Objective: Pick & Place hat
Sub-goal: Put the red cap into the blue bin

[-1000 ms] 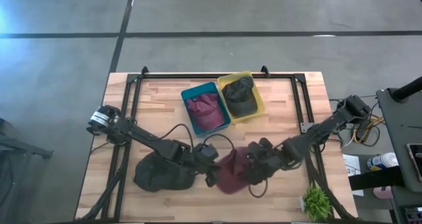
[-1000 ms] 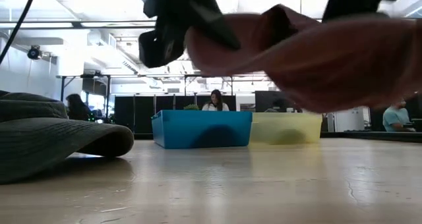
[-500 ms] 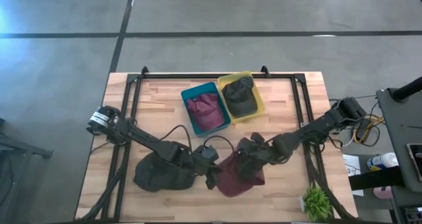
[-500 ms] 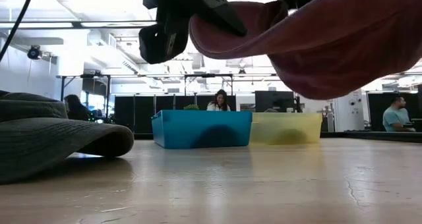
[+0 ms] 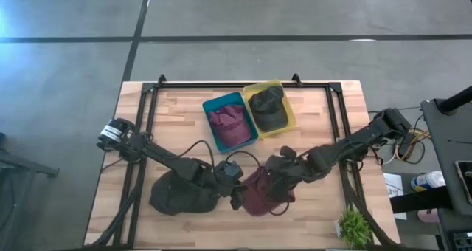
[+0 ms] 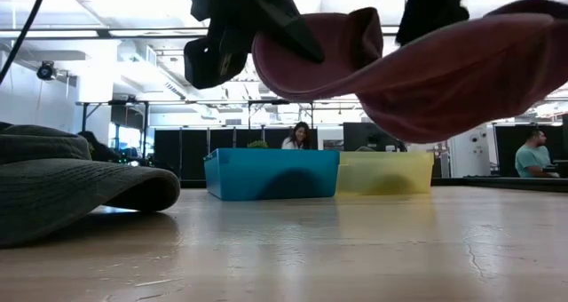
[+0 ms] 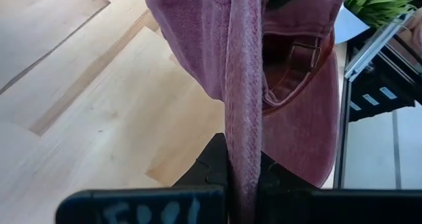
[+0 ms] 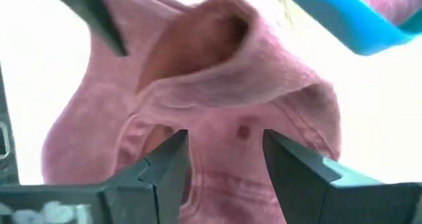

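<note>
Low view: left jaw grips hat (image 6: 444, 71).

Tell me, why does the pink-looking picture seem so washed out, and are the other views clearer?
Right wrist view: bright glare whitens the background and pales the maroon hat. Low view: ceiling lights backlight the hat, arms showing as silhouettes. High view: evenly lit, the blue bin distinct.
</note>
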{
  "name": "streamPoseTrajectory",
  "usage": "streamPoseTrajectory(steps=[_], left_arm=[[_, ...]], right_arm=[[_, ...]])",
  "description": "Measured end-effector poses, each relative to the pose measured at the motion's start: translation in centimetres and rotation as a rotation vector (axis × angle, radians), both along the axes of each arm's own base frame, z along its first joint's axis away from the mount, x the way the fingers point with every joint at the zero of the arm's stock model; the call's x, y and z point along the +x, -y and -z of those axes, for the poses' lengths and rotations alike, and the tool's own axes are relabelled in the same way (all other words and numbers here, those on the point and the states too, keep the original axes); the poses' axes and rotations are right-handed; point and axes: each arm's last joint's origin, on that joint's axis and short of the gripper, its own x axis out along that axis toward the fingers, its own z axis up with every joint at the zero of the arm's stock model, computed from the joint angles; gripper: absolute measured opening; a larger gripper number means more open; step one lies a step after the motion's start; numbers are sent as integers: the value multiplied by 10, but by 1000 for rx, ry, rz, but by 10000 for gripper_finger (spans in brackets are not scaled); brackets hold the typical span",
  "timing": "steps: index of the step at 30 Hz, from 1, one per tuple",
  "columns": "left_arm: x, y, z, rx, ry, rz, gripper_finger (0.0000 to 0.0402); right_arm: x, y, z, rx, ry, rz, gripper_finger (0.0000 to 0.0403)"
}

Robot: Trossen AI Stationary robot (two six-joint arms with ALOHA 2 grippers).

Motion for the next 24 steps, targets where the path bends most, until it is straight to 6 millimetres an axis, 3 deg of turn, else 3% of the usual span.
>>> streamPoseTrajectory(steps=[6, 11, 20, 24], left_arm=[[-2, 1, 2, 4, -21, -10, 10], [-3, 3, 2, 11, -17, -23, 10], [-1, 3, -1, -7, 16, -18, 10], [-1, 4, -1, -12, 11, -14, 10]], right_arm=[[-19, -2, -6, -59, -162, -1, 189], [-30, -17, 1, -9, -145, 18, 189], [-7, -36, 46, 84, -85, 14, 189], [-1, -40, 50, 79, -70, -9, 189]])
